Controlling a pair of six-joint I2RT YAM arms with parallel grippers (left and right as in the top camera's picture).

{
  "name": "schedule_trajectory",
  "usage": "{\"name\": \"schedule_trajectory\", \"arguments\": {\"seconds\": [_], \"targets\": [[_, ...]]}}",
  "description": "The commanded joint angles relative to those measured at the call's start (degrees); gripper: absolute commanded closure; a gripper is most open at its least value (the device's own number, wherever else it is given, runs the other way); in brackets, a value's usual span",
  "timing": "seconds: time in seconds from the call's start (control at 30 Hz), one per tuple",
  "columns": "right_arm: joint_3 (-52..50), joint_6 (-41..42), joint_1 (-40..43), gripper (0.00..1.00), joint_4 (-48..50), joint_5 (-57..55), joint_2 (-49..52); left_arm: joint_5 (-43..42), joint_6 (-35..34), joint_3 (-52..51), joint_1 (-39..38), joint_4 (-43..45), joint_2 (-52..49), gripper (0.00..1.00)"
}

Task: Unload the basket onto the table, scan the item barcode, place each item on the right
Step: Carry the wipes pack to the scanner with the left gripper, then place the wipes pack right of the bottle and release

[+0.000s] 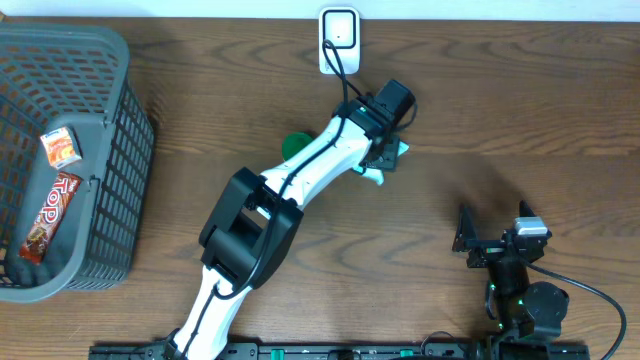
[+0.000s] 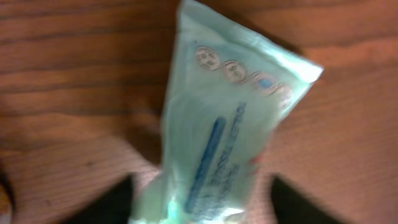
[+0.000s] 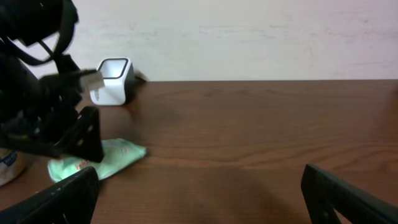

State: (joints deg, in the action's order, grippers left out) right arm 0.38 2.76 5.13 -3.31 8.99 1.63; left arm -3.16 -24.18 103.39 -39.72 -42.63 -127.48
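A grey basket (image 1: 128, 170) on the wooden table (image 1: 500, 120) holds a candy bar (image 1: 50, 215).

Left arm (image 1: 310, 165), right arm (image 1: 520, 270): jaws apart.

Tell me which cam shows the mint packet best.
Left wrist: the mint packet fills the frame with its printed face toward the camera, though it is blurred. Overhead shows only slivers of it poking out from under the left arm. Right wrist gives a low side view, partly behind that arm.

Wooden table (image 1: 520, 90): pouch (image 1: 392, 160), scanner (image 1: 339, 40), basket (image 1: 125, 150)
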Motion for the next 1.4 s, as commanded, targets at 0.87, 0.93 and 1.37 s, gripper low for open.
{"name": "schedule_trajectory", "arguments": {"seconds": [0.87,0.93,1.37], "targets": [[-0.1,0.3,-0.3,0.01,-0.2,-0.1,-0.1,-3.5,-2.1,0.8,0.3,1.4,-3.4,0.92],[-0.1,0.3,-0.3,0.01,-0.2,-0.1,-0.1,-6.4,-2.1,0.8,0.1,1.4,-4.8,0.92],[-0.1,0.3,-0.3,0.01,-0.2,-0.1,-0.1,2.9,5.8,9.4,1.1,-8.2,4.8,0.77]]}}
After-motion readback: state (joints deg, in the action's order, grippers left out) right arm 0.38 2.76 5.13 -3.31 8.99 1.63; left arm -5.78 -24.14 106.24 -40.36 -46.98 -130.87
